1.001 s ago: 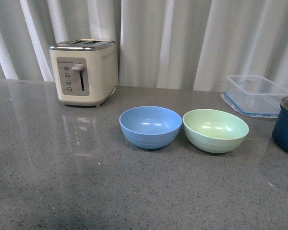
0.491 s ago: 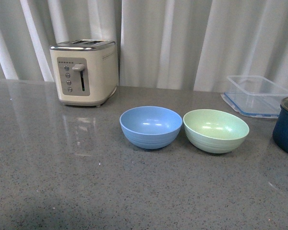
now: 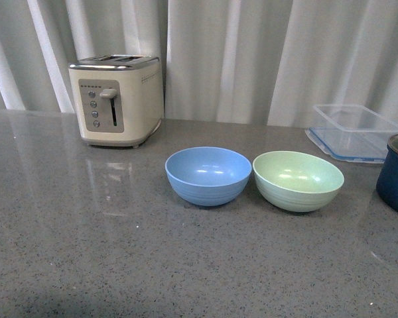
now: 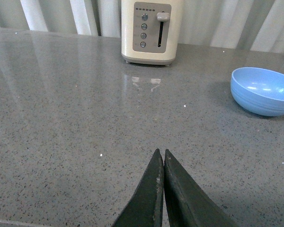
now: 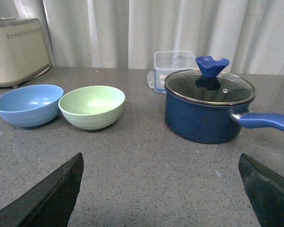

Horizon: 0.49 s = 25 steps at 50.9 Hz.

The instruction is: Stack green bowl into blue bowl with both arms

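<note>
The pale mint-green round plastic bowl (image 5: 92,106) and sky-blue round plastic bowl (image 5: 27,104) are sitting ahead of the wide-spread right pincer (image 5: 161,158); the left pincer (image 4: 161,153) is pressing together. Gripping the green rim squarely is looking wisest.

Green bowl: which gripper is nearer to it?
Likely right. The right gripper faces the green bowl directly; the left gripper has the blue bowl in between.
</note>
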Tool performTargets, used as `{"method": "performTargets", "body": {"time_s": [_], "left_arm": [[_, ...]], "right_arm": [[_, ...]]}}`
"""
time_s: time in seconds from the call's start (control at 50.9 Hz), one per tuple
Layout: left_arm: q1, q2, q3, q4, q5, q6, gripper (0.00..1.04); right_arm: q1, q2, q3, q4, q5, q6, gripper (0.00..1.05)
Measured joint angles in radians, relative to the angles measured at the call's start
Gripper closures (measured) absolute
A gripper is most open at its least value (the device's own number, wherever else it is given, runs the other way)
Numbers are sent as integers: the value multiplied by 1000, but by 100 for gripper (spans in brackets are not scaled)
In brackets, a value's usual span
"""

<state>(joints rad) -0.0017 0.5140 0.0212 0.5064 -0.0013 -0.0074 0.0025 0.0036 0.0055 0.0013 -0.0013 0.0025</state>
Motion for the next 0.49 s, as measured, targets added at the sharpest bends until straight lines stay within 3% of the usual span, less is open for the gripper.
{"method": "performTargets", "body": {"time_s": [0.491], "left_arm": [[0,-233,0,-222,1,0,101]], "right_arm": [[0,0,0,0,0,0,10]]}}
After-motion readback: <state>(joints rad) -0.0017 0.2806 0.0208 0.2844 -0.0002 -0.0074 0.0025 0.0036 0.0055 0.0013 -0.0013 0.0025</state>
